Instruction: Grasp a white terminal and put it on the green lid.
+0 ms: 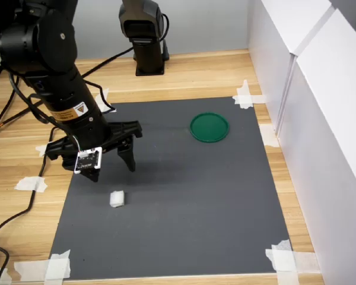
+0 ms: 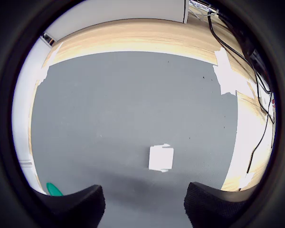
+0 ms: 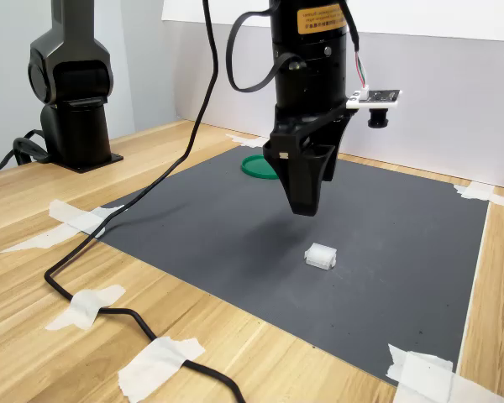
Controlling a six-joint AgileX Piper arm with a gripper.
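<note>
The gripper (image 1: 114,167) hangs above the mat (image 1: 184,237), jaws spread and empty — poised over the white terminal (image 1: 117,198) well in from the mat's taped edge. The green lid (image 1: 209,127) waits well apart, toward the far edge.

Matt grey mat (image 1: 184,196), glossy green lid (image 1: 209,127), pale wood table (image 1: 190,71)

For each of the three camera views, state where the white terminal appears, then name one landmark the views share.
First exterior view: white terminal lower left on the grey mat.
Wrist view: white terminal below centre.
Second exterior view: white terminal right of centre, below the tool.
Shared landmark: the green lid.
</note>
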